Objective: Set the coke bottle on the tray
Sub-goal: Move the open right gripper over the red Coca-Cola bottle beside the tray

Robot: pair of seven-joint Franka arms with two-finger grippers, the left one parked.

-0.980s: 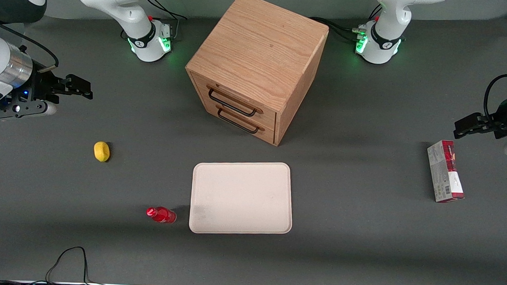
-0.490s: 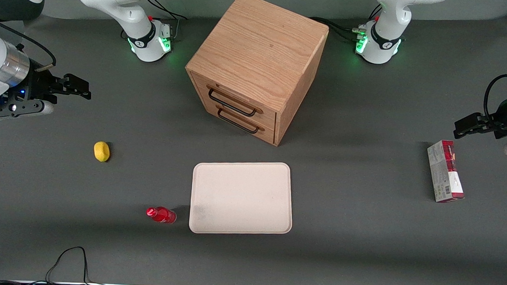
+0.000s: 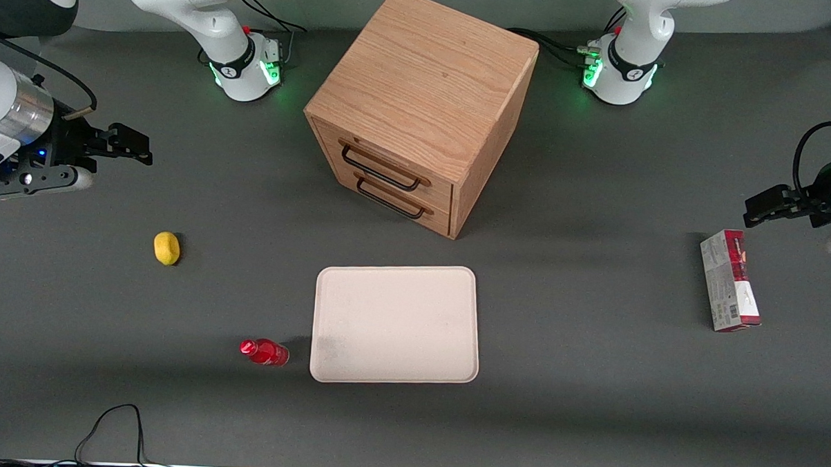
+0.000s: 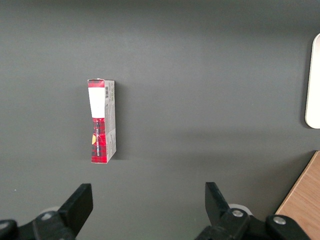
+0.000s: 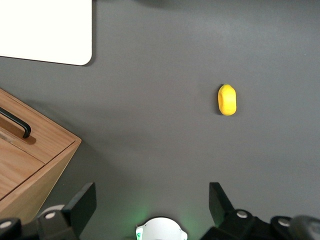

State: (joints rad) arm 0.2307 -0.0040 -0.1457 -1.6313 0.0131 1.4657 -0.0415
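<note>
1. The bottle (image 3: 264, 351) is seen standing upright on the bench, near the front edge, just beside the smudged corner of the tray (image 3: 396, 323) and apart from it.
2. The tray is laid flat in front of the cabinet (image 3: 420, 109).
3. A lemon (image 3: 167, 247) is found farther back, toward the working arm's end.
4. The gripper (image 3: 131, 147) is held above the bench, farther back than the lemon, jaws apart and holding nothing.
</note>
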